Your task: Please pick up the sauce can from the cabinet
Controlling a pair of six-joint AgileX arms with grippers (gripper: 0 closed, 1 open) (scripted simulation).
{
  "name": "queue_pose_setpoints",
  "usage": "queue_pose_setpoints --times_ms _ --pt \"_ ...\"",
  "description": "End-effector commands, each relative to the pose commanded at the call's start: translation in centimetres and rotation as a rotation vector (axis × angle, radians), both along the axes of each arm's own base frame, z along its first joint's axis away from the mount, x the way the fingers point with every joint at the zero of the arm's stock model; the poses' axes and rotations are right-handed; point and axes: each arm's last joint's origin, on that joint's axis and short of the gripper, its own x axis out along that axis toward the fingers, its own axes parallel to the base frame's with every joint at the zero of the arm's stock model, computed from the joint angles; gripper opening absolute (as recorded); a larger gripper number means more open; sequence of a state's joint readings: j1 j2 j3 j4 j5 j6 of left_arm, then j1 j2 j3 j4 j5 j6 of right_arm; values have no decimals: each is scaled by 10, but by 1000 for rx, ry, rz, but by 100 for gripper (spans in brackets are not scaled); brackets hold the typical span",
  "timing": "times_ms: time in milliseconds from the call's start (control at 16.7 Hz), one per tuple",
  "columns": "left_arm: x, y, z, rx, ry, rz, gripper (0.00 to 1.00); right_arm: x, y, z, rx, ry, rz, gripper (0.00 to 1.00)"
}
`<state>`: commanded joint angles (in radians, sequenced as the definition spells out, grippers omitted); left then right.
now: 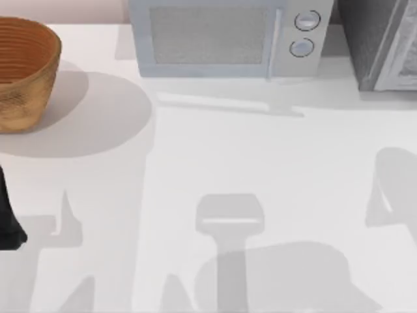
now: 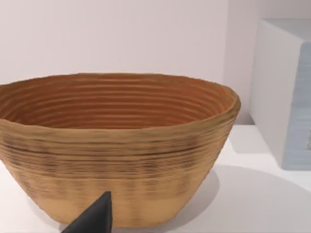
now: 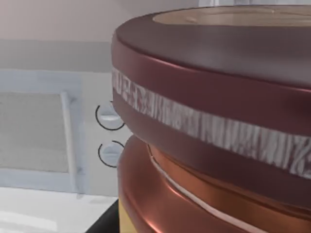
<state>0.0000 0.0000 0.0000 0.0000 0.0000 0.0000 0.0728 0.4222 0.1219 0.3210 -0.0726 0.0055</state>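
Two arms: you have the left arm (image 1: 8, 222) parked at the table's left edge, near the basket (image 1: 23, 72).
Right gripper: finger opening cannot be told; a dark part shows beside the sauce can (image 3: 214, 121).
Sauce can: very close to the right wrist camera, microwave (image 3: 53, 131) behind it.
Handling: judge it rigid, light, smooth-walled; grip the body below the rim band.
Cabinet (image 1: 384, 45): table's far right.

A: Lighting's bright and even, soft grey shadows across the white table (image 1: 195, 163), biggest one beside the basket (image 1: 23, 72).

B: Yep, and the sauce can (image 3: 218, 121) has a glossy sheen up close (no harsh glare though).
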Motion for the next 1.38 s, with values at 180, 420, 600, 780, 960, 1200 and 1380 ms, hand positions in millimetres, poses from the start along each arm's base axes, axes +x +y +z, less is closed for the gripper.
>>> queue_pose_setpoints --times_ms 180,420,600,780,960,1200,1380 --pt "0 0 0 0 0 0 100 17 6 6 0 11 57 0" --pt "0 0 0 0 0 0 100 42 17 6 -6 33 136 0" --pt "0 0 0 0 0 0 100 61 27 5 -13 31 202 0" --pt "0 0 0 0 0 0 100 81 39 1 -20 25 269 0" --pt "0 0 0 0 0 0 100 100 52 -7 -22 21 334 0" --pt "0 0 0 0 0 0 100 123 69 -26 -20 22 413 0" --pt "0 0 0 0 0 0 100 138 83 -48 -17 32 473 0"
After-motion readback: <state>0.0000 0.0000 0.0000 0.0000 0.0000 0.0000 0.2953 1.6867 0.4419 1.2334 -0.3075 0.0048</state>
